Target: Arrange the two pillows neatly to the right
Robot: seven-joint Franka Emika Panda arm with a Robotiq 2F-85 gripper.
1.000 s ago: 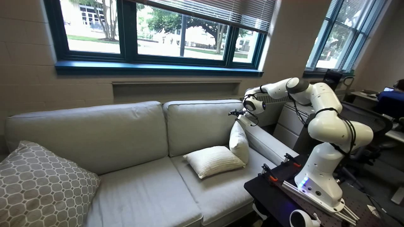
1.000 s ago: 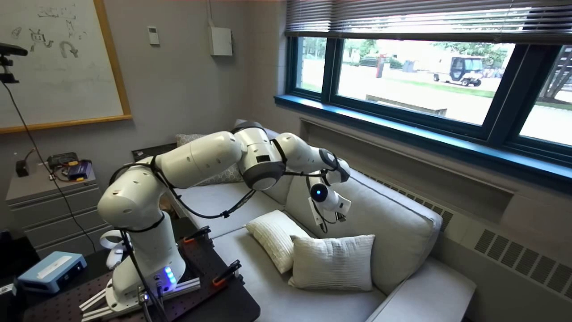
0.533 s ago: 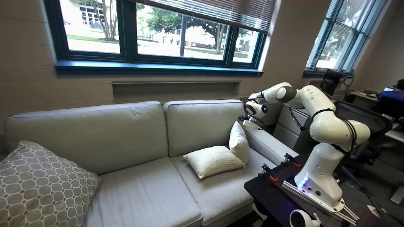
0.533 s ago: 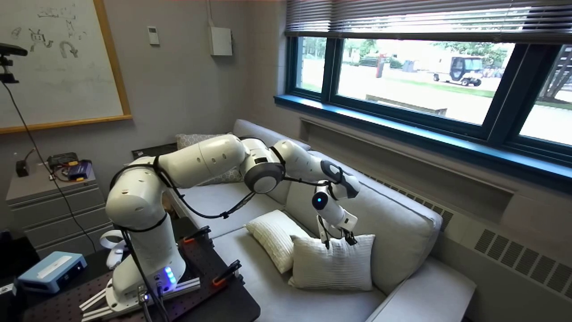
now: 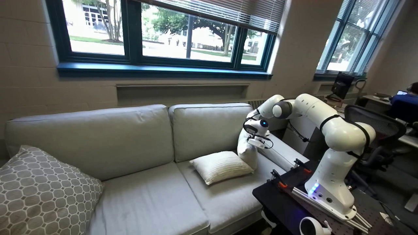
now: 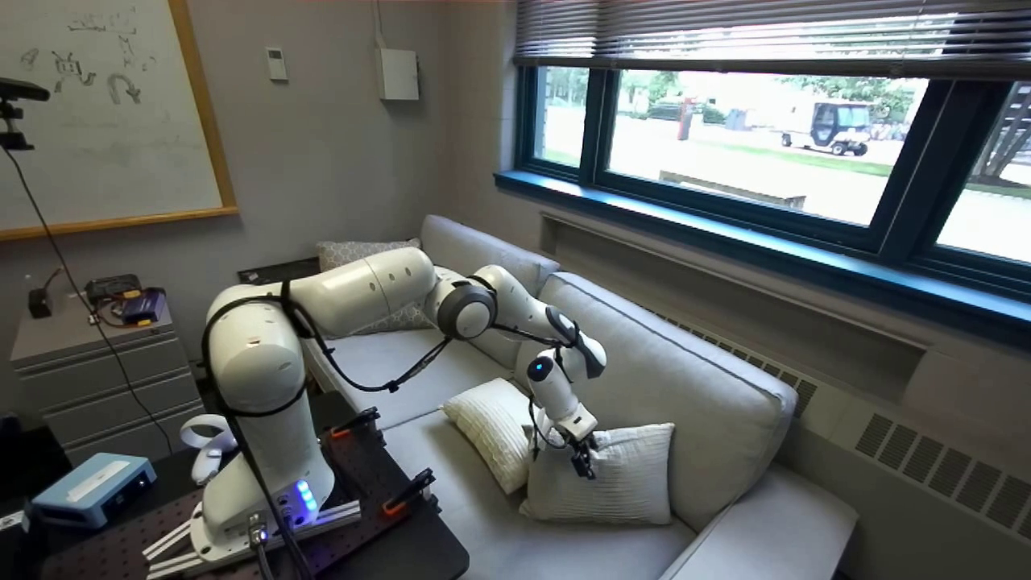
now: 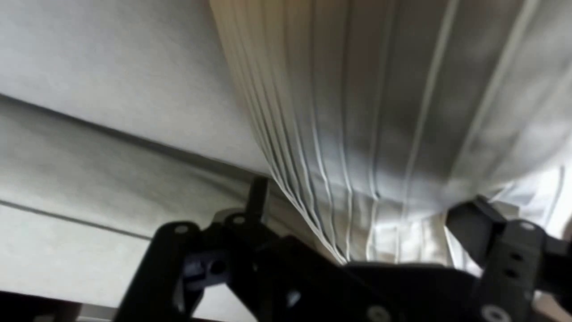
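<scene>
sofa (image 5: 147, 195) holding two pillows (image 6: 490, 435) (image 6: 620, 483), claw (image 7: 364, 205) spread

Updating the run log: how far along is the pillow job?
Still under way: the upright pillow and the flatter pillow share the seat cushion beside the armrest.

In hand: the gripper is at the upright pillow, jaws apart, not closed on it; contact is unclear.

Left: the flatter pillow lies askew beside the upright one, so lining up the pair probably remains.
</scene>
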